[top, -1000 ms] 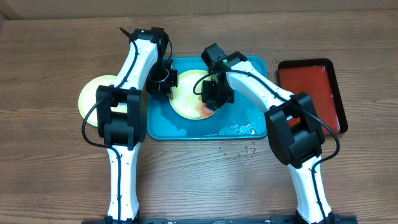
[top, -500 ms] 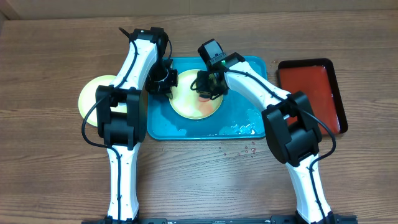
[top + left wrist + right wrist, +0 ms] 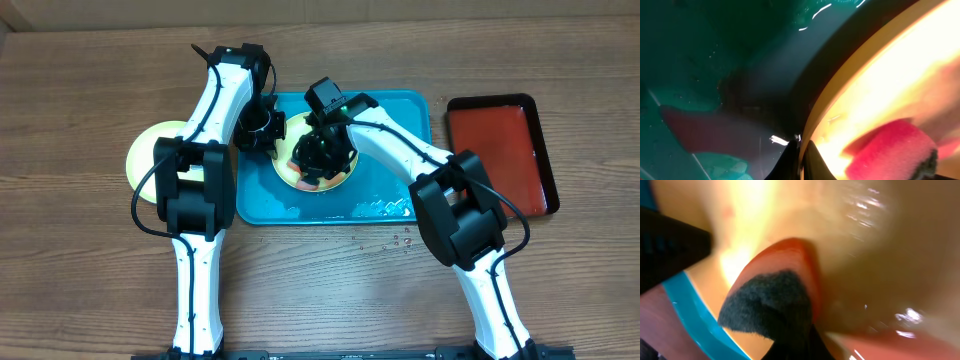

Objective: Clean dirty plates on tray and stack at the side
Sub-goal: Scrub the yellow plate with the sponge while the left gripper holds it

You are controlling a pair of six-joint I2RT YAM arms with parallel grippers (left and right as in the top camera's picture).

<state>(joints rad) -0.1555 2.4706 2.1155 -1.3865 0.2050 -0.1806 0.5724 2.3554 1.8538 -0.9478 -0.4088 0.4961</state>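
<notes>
A pale yellow-green plate (image 3: 343, 177) lies in the turquoise tray (image 3: 400, 110). My left gripper (image 3: 268, 130) is shut on its left rim; in the left wrist view the fingers (image 3: 802, 159) pinch the plate's edge (image 3: 880, 75). My right gripper (image 3: 318, 160) is shut on a red sponge with a dark scouring pad (image 3: 785, 280) and presses it onto the plate's left-centre (image 3: 865, 235). The sponge also shows in the left wrist view (image 3: 890, 152). A second pale yellow-green plate (image 3: 148, 152) lies on the table left of the tray, partly behind the left arm. The blue-white plate is not visible.
A smaller red tray with a dark rim (image 3: 500, 150) sits to the right of the turquoise tray. Water and foam (image 3: 385, 207) pool along the tray's front right. A few droplets (image 3: 397, 240) lie on the wooden table in front of it.
My right gripper has swept the sponge leftward across the plate, from its right side to its left-centre. The left gripper has stayed shut on the rim.
</notes>
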